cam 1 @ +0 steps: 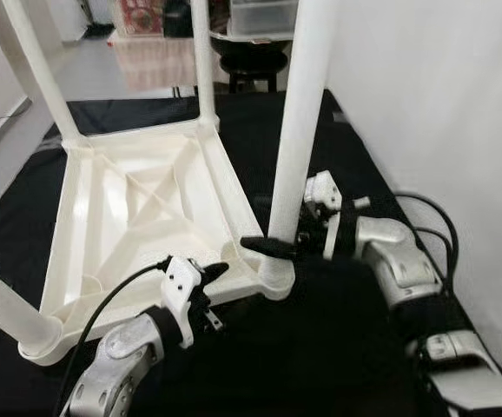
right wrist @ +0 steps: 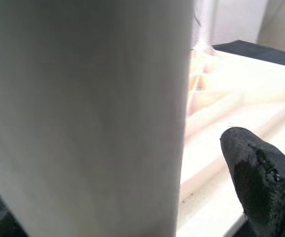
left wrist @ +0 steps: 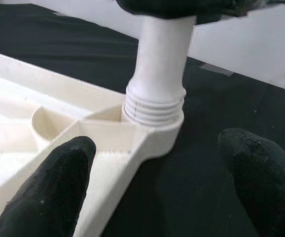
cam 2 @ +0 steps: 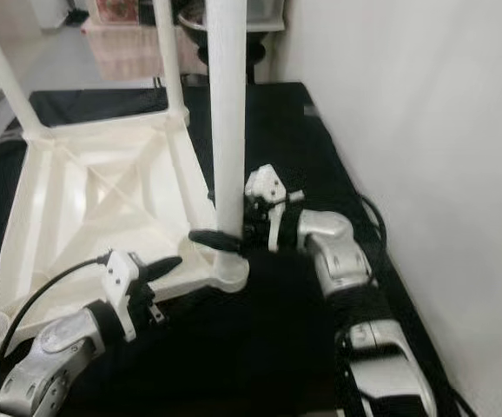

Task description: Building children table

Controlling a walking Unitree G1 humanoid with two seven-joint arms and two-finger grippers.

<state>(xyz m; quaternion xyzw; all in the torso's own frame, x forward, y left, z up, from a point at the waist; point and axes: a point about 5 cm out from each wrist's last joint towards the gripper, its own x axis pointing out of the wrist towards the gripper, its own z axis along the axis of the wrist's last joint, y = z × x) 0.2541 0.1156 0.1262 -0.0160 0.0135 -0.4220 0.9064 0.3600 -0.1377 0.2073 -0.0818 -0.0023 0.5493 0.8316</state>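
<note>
A black cloth covers a table beside a white wall, with grey floor and a dark stool further back. On the cloth lies an upside-down white plastic table top, its ribbed underside facing up. Legs stand in its corners. The nearest one, the white table leg, stands upright with its long axis vertical, its threaded foot seated in the corner socket closest to the robot's right.

The right arm reaches in from the right, bent at the elbow, and the right gripper is open around that leg low down, just above the socket, one black finger extended across the leg's front. The left arm comes up from below, and the left gripper hovers at the table top's near edge, its fingers spread apart, holding nothing, pointed toward the same corner
</note>
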